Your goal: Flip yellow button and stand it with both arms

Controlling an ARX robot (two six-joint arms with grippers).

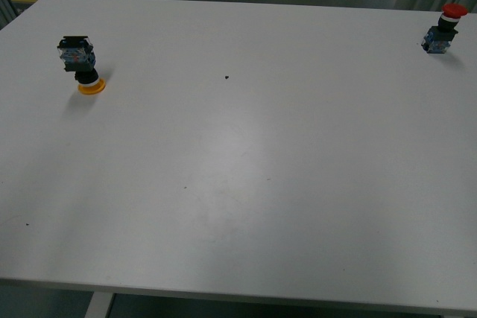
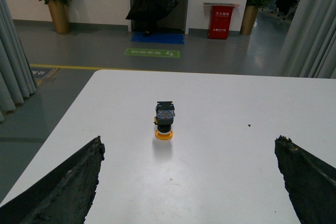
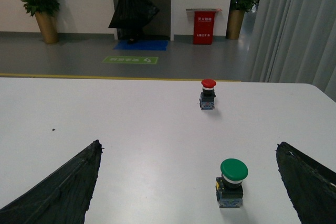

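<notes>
The yellow button [image 1: 82,64] stands upside down at the table's far left, yellow cap on the surface and blue-black block on top. In the left wrist view the same yellow button [image 2: 164,120] sits well ahead of my left gripper [image 2: 189,153], which is open and holds nothing; only its two black fingers [image 2: 68,187] show. My right gripper [image 3: 189,156] is open too, empty, and far from the yellow button. Neither arm appears in the front view.
A red-capped switch [image 1: 444,29] stands upright at the far right of the white table [image 1: 246,184]; it also shows as the red switch [image 3: 208,94] in the right wrist view. A green-capped switch [image 3: 231,183] stands upright between the right fingers. A small dark speck [image 1: 226,77] lies mid-table.
</notes>
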